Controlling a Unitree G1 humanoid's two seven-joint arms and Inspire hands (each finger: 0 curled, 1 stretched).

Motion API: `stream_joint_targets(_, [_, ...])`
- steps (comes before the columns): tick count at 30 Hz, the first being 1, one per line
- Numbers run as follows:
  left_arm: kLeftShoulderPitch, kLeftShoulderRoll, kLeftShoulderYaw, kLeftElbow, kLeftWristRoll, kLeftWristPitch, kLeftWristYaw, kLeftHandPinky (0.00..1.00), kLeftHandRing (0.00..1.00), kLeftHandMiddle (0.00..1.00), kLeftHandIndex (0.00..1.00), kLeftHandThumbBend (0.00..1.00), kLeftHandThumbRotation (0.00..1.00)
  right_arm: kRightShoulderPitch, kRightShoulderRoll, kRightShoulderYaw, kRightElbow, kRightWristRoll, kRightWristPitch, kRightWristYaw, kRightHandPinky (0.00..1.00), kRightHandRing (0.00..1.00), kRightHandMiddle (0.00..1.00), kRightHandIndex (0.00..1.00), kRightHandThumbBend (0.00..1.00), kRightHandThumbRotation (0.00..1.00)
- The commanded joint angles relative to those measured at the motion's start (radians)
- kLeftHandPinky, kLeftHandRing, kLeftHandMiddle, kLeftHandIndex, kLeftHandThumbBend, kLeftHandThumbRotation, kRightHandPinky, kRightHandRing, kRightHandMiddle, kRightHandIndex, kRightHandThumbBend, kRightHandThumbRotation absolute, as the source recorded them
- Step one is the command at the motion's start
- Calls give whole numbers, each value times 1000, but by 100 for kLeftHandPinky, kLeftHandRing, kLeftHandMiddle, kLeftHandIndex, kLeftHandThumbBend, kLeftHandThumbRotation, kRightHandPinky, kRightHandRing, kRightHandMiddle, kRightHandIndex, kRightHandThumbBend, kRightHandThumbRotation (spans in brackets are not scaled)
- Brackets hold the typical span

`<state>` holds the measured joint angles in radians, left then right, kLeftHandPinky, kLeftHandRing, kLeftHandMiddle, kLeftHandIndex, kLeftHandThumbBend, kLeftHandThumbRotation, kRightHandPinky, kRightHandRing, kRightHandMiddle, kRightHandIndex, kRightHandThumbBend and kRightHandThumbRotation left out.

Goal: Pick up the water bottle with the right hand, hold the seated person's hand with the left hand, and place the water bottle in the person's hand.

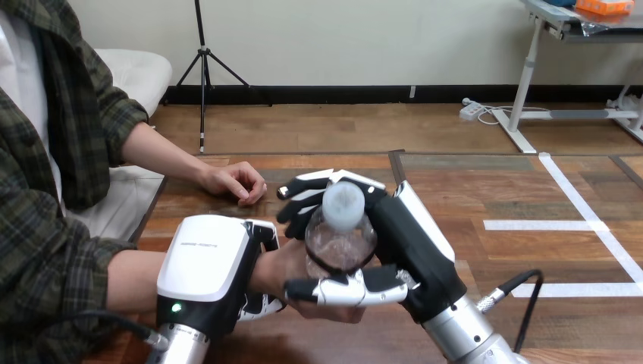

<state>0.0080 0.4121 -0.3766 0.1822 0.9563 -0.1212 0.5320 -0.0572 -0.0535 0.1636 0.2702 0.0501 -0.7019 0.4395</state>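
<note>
Surface: wooden surface (189,205), with a person seated at its left side.
Water bottle: clear water bottle (341,244) with a pale cap (343,205), near the view's centre and raised off the surface. Its cap end points up toward the camera; its base is hidden.
Right robot hand: right robot hand (413,243) comes in from the lower right and is closed round the water bottle. Fingers (318,186) wrap the far side just below the cap, thumb (349,290) crosses the near side, and the palm sits against the bottle's right.
Bottle vs person: it sits within the person's hand at the view's centre (292,265), which is turned on its side and curled round the bottle's lower part. Cannot tell whether the bottle touches that palm.
Left robot hand: left robot hand (205,262) comes in from the lower left, its white back shell facing up. It grips the person's wrist (265,274), with black-and-white finger parts curling above and below it.
Hand spacing: the two robot hands are near each other, with the person's hand between them.
Other hand: the person's hand at the view's upper left (236,182) rests on the surface, loosely curled, apart from both the bottle and the robot hands.
</note>
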Motion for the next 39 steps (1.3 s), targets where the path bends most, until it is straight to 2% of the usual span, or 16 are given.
stream_joint_targets(1, [-28, -4, 12, -68, 42, 87, -68, 26, 30, 36, 36, 81, 0, -42, -33, 8, -25, -37, -4, 0, 86, 94, 96, 96, 83, 20])
stream_joint_targets(2, [-27, -3, 9, -75, 53, 104, -84, 26, 30, 36, 36, 81, 0, -42, -34, 8, -27, -39, -3, -1, 86, 94, 96, 96, 83, 20])
stream_joint_targets(3, [-26, -3, 7, -81, 61, 116, -95, 31, 37, 44, 42, 83, 0, -42, -36, 8, -29, -40, -1, -1, 91, 96, 97, 97, 85, 22])
stream_joint_targets(4, [-25, -3, 5, -87, 68, 128, -112, 33, 40, 47, 45, 84, 0, -42, -39, 8, -33, -42, 3, -1, 93, 97, 98, 98, 86, 23])
stream_joint_targets(7, [-22, -4, 1, -96, 74, 147, -138, 44, 54, 61, 57, 89, 0, -41, -45, 10, -39, -42, 9, -2, 96, 98, 99, 99, 87, 24])
stream_joint_targets(9, [-21, -6, 0, -98, 74, 155, -147, 55, 68, 74, 70, 94, 1, -43, -47, 12, -39, -40, 10, -2, 98, 99, 99, 99, 88, 25])
stream_joint_targets(11, [-19, -8, 1, -101, 71, 162, -162, 58, 71, 77, 72, 95, 1, -44, -49, 13, -39, -36, 11, 1, 99, 99, 100, 100, 89, 25])
stream_joint_targets(12, [-18, -8, 1, -103, 70, 165, -166, 63, 77, 84, 80, 97, 4, -45, -50, 13, -40, -35, 12, 1, 99, 100, 100, 100, 89, 26])
stream_joint_targets(16, [-12, -8, 0, -115, 64, 175, -186, 72, 87, 93, 91, 99, 9, -45, -55, 15, -44, -25, 14, 5, 100, 100, 100, 100, 89, 26])
stream_joint_targets(18, [-10, -7, 0, -119, 64, 178, -190, 78, 93, 97, 95, 99, 13, -45, -56, 16, -45, -23, 14, 6, 100, 100, 100, 100, 90, 26])
stream_joint_targets(23, [-9, -6, -4, -125, 78, 189, -192, 84, 98, 99, 99, 100, 19, -47, -59, 16, -43, -16, 12, 11, 100, 100, 100, 100, 90, 26])
stream_joint_targets(39, [-4, 7, -8, -144, 96, 193, -218, 96, 100, 100, 100, 100, 34, -46, -60, 17, -31, -3, 4, 5, 100, 100, 100, 100, 90, 25])
